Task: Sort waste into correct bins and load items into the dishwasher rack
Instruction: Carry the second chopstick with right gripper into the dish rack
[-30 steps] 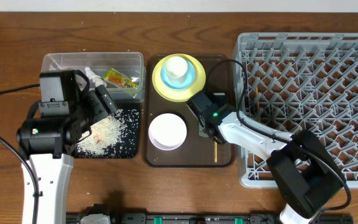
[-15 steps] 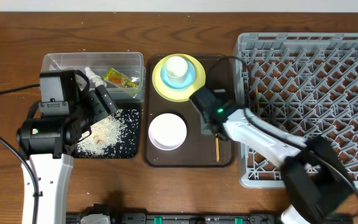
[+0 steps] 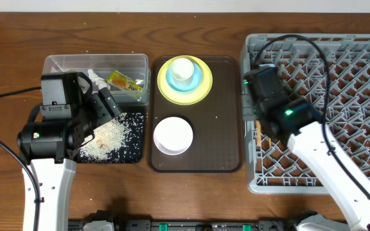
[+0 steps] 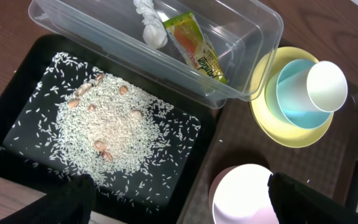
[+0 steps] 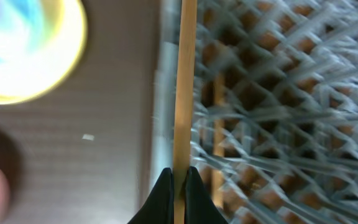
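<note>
Altogether two bowls (image 3: 173, 135) (image 3: 198, 77), one plate (image 3: 164, 90), one cup (image 3: 182, 69), one gripped chopstick (image 5: 184, 87)

Tub (image 3: 56, 63) at back left of surface (image 3: 191, 25); wrapper (image 3: 123, 81) and paper scrap (image 3: 96, 78) inside. Flat tray (image 3: 135, 154) just in front of tub, rice (image 3: 110, 135) in it. Serving tray (image 3: 223, 128) in middle. On it, at back: plate (image 3: 164, 90), bowl (image 3: 200, 77) on plate, cup (image 3: 181, 68) in bowl. Other bowl (image 3: 173, 135) in front of plate. Rack (image 3: 352, 64) on right. Chopstick (image 5: 183, 81) pinched in right hand (image 5: 178, 177), over rack's left wall.
</note>
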Robot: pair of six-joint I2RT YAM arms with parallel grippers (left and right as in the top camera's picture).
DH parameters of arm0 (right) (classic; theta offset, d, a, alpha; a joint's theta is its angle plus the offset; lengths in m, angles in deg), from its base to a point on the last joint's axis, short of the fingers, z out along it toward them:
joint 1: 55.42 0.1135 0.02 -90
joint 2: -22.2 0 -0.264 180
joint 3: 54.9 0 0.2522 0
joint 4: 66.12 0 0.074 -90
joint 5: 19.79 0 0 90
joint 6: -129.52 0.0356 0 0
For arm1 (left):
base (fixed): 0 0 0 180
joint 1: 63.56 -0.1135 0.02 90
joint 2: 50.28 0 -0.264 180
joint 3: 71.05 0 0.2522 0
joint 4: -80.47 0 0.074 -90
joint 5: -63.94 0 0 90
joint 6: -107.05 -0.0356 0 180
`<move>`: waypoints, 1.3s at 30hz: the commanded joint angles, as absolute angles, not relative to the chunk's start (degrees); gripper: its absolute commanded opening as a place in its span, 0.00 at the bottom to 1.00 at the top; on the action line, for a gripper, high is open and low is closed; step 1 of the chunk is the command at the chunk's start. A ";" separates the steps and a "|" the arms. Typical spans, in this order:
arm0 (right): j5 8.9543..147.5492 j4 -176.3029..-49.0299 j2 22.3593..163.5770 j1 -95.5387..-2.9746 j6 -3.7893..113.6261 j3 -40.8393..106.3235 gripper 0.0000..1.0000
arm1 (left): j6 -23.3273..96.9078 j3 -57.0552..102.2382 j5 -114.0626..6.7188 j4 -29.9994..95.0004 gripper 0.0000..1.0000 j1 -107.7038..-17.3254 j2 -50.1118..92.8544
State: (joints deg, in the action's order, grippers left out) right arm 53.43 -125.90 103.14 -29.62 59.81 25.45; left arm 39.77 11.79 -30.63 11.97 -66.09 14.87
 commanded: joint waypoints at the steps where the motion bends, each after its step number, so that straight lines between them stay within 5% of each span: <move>1: 51.36 -128.22 103.06 -33.81 55.03 25.67 0.01 | 39.88 11.55 -30.96 11.86 0.91 -66.35 15.00; 22: 51.53 -129.05 110.90 -42.10 49.02 25.56 0.01 | 39.88 11.55 -30.96 11.83 0.91 -66.33 15.04; 29: 51.53 -127.45 112.58 -42.14 48.82 25.56 0.22 | 39.88 11.55 -30.96 11.83 0.91 -66.33 15.04; 39: 60.62 -127.37 112.58 -42.05 48.84 25.56 0.29 | 39.88 11.55 -30.96 11.83 0.91 -66.33 15.04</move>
